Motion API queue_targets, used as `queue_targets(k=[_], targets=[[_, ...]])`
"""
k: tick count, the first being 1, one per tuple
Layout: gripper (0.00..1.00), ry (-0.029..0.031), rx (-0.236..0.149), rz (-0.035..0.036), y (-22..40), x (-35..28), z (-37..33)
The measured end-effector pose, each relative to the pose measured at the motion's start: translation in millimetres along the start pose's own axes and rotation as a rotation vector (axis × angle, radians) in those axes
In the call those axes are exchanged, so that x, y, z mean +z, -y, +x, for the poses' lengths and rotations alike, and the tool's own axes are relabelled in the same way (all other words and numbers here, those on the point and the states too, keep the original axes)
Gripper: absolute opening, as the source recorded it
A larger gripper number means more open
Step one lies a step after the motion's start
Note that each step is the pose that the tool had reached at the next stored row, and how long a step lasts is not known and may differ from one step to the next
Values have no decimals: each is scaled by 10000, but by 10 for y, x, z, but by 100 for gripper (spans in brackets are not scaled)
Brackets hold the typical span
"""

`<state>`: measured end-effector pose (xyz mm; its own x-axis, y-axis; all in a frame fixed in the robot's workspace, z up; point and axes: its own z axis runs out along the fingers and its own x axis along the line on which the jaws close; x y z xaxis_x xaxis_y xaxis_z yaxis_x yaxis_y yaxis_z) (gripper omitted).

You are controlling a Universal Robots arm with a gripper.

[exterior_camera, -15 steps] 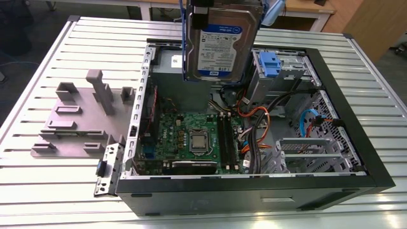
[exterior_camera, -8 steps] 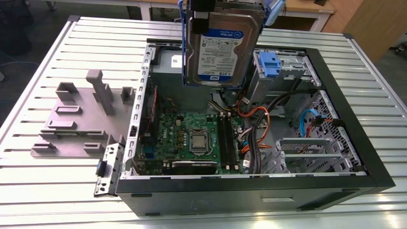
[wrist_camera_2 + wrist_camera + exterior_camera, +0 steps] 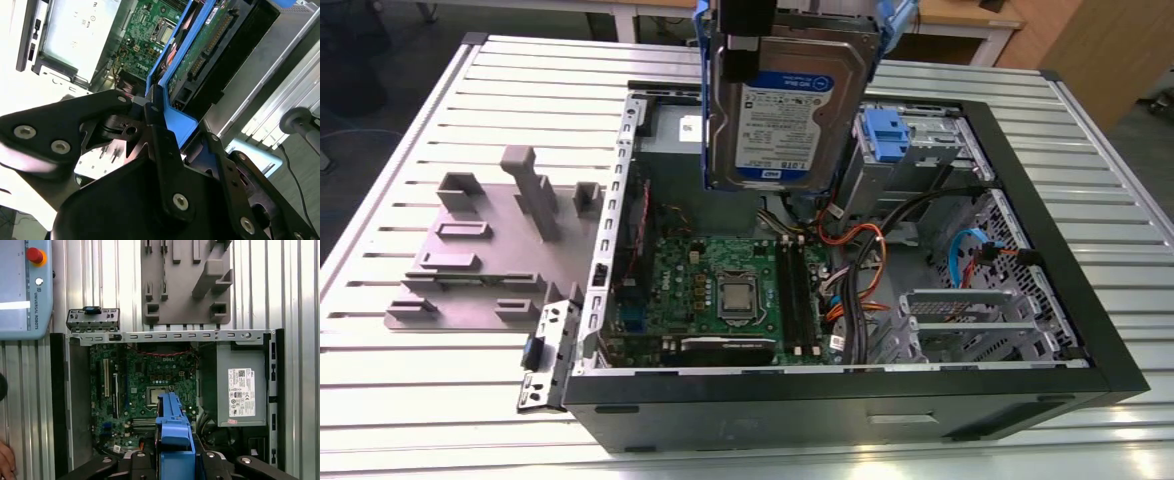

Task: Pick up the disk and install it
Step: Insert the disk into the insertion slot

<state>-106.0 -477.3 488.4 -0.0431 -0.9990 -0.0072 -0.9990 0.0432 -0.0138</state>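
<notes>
Fingers (image 3: 160,145) are pinched on the blue plastic frame of the disk (image 3: 787,110), one black finger on each side of it, as both wrist views show. The disk hangs upright on its edge in the air, its white-and-blue label facing the exterior view. It sits above the open computer case (image 3: 854,385) and touches nothing in it. From the exterior view it is over the far part of the case, above the green motherboard (image 3: 720,290). It is just to the exterior view's left of the metal drive bay (image 3: 927,150) with its blue bracket (image 3: 887,135).

In the first wrist view the frame's blue end points down toward the motherboard, with the grey power supply (image 3: 240,385) off to one side. A grey holder plate (image 3: 467,270) lies on the tabletop (image 3: 427,400) beside the case, well apart from the disk.

By my reading the pickup is finished and the work stands at the carrying part, with the disk not yet in its place. Seating it would call for squaring the frame to the bay's opening. The grip should stay firm so the disk does not twist. The orange and blue cables (image 3: 854,240) near the bay look easy to snag, so the path wants to stay clear of them.
</notes>
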Motion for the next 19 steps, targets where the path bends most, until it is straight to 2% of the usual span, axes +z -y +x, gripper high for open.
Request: queue_targets(k=[7, 19], targets=[[36, -6, 0, 0, 60, 4, 24], [36, -8, 0, 1, 152, 9, 25]])
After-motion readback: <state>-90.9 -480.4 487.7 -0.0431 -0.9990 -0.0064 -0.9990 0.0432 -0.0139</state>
